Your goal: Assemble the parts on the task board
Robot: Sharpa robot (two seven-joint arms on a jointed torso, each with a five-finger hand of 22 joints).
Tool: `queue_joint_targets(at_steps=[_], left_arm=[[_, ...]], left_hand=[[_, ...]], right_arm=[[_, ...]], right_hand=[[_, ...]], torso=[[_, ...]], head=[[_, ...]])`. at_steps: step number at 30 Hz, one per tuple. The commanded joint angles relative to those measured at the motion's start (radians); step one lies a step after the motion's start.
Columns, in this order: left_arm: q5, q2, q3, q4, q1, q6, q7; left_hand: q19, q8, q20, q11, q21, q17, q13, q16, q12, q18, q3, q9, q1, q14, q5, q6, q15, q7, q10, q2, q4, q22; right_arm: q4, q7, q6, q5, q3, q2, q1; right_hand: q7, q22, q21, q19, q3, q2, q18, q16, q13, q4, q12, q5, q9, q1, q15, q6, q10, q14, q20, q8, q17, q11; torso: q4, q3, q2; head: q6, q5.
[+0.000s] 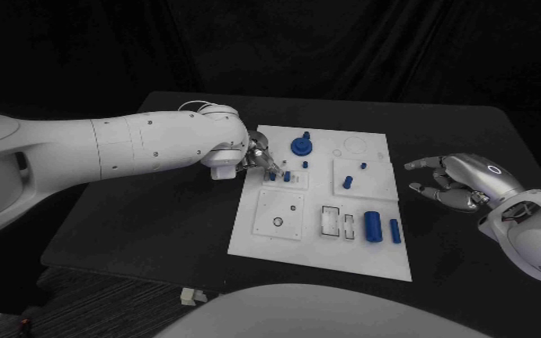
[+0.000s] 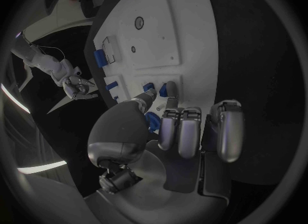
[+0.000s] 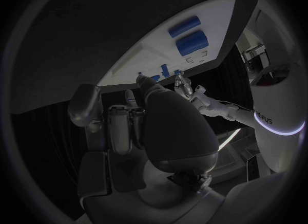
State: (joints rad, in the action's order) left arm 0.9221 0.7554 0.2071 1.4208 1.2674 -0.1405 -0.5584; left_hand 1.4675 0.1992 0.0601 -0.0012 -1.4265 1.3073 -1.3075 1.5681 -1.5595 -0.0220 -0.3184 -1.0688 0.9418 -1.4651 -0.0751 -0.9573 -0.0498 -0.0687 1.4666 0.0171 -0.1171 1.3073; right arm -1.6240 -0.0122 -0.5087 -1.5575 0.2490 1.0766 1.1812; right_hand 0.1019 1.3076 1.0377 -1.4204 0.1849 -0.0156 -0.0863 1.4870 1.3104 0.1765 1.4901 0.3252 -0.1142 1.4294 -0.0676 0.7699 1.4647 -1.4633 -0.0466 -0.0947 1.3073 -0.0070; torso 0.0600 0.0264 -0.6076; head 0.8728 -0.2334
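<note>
Releasing: left hand (image 1: 255, 158) opens around a small blue peg (image 2: 163, 90) on the board (image 1: 293, 238).
Right hand (image 1: 460, 182): beside the board, fingers apart, empty.

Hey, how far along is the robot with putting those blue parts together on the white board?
Looks partly done. The round blue knob and a small blue peg already stand upright in the white task board. In hand: nothing; the left hand opens around a small blue part at a left-side block. Left: two blue cylinders lie loose on the board's near right. The right hand waits beside it, holding nothing.
</note>
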Motion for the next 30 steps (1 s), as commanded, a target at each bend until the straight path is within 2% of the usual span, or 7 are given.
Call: queue_joint_targets(at_steps=[1,9,17,20,24,26,30], left_arm=[[-0.004,-0.004,0.008,-0.001,-0.012,-0.039,-0.015],[-0.004,-0.003,0.008,-0.003,-0.012,-0.041,-0.018],[-0.004,-0.002,0.008,-0.002,-0.012,-0.026,-0.01],[-0.004,0.002,0.008,-0.001,-0.012,0.005,0.011],[-0.004,0.01,0.008,0.004,-0.012,0.071,0.056],[-0.003,0.02,0.008,0.011,-0.011,0.121,0.09],[-0.003,0.037,0.008,0.025,-0.007,0.185,0.136]], left_hand=[[0.008,-0.012,0.01,0.01,0.01,0.263,-0.247,0.003,0.005,-0.016,0.045,0.012,-0.033,-0.106,0.022,0.002,0.009,-0.008,0.085,0.003,-0.028,0.212],[0.006,-0.013,0.012,0.011,0.012,0.263,-0.247,0.003,0.005,-0.017,0.069,0.015,-0.041,-0.106,0.022,-0.002,0.011,-0.009,0.084,-0.001,-0.043,0.212],[0.007,0.007,0.012,0.008,0.011,0.263,-0.248,0.003,0.005,-0.017,0.115,-0.008,-0.053,-0.106,0.023,-0.015,0.009,-0.004,0.085,-0.019,-0.079,0.212],[0.008,0.019,0.011,0.007,0.01,0.263,-0.248,0.003,0.004,-0.016,0.149,-0.027,-0.066,-0.106,0.021,-0.013,0.008,-0.003,0.086,-0.028,-0.114,0.213],[0.009,0.025,0.01,0.007,0.008,0.263,-0.249,0.003,0.003,-0.016,0.171,-0.038,-0.068,-0.106,0.022,-0.011,0.008,-0.002,0.086,-0.032,-0.133,0.213],[0.018,0.052,0.007,0.002,-0.006,0.263,-0.257,0.003,-0.005,-0.013,0.223,-0.065,-0.086,-0.106,0.022,-0.024,0.003,0.004,0.097,-0.028,-0.173,0.218],[0.026,0.082,0.002,-0.004,-0.018,0.263,-0.263,0.003,-0.011,-0.01,0.273,-0.096,-0.082,-0.106,0.022,-0.026,-0.002,0.01,0.104,-0.038,-0.174,0.221]], right_arm=[[-0.001,-0.018,0.005,-0.005,-0.001,0.001,-0.003],[0.0,-0.018,0.006,-0.005,-0.001,-0.001,-0.003],[0.0,-0.017,0.006,-0.005,-0.001,-0.001,-0.003],[0.001,-0.017,0.005,-0.005,-0.001,0.0,-0.003],[0.001,-0.016,0.001,-0.005,-0.001,0.0,-0.003],[0.001,-0.015,-0.002,-0.005,-0.001,0.0,-0.003],[0.0,-0.014,-0.014,-0.005,-0.001,0.003,-0.003]], right_hand=[[-0.002,0.137,-0.003,0.005,0.005,0.0,-0.008,-0.003,0.175,0.0,-0.007,0.005,0.001,0.007,0.004,0.007,0.034,-0.085,0.0,0.004,0.188,0.006],[-0.002,0.137,-0.005,0.006,0.007,0.0,-0.009,-0.004,0.174,-0.001,-0.007,0.007,0.001,0.008,0.004,0.008,0.034,-0.085,0.0,0.005,0.187,0.006],[-0.002,0.137,-0.005,0.005,0.01,0.002,-0.009,-0.004,0.174,0.0,-0.007,0.011,0.002,0.008,0.004,0.008,0.034,-0.085,0.0,0.005,0.187,0.006],[-0.001,0.137,-0.006,0.005,0.011,0.002,-0.009,-0.004,0.174,0.0,-0.007,0.012,0.002,0.008,0.004,0.008,0.034,-0.085,0.0,0.006,0.186,0.007],[-0.001,0.137,-0.005,0.005,0.012,0.003,-0.008,-0.004,0.174,0.0,-0.007,0.014,0.002,0.008,0.004,0.009,0.034,-0.085,0.0,0.006,0.187,0.007],[-0.001,0.137,-0.006,0.005,0.013,0.003,-0.008,-0.003,0.173,0.0,-0.008,0.016,0.002,0.008,0.004,0.009,0.034,-0.085,0.0,0.006,0.187,0.007],[-0.001,0.137,-0.006,0.005,0.013,0.003,-0.008,-0.003,0.173,0.0,-0.008,0.016,0.002,0.008,0.004,0.009,0.034,-0.085,0.0,0.006,0.187,0.007]], torso=[[-0.0003,0.0011,0.0],[0.0013,0.0003,-0.001],[-0.0013,0.0011,-0.001],[-0.0023,0.0012,0.0],[-0.0022,0.0009,0.0],[-0.0014,0.0003,0.0],[-0.0004,0.0,-0.001]], head=[[0.0,-0.001],[0.0,-0.006],[0.0,-0.006],[0.0,-0.006],[0.0,-0.005],[0.0,-0.005],[0.0,-0.003]])
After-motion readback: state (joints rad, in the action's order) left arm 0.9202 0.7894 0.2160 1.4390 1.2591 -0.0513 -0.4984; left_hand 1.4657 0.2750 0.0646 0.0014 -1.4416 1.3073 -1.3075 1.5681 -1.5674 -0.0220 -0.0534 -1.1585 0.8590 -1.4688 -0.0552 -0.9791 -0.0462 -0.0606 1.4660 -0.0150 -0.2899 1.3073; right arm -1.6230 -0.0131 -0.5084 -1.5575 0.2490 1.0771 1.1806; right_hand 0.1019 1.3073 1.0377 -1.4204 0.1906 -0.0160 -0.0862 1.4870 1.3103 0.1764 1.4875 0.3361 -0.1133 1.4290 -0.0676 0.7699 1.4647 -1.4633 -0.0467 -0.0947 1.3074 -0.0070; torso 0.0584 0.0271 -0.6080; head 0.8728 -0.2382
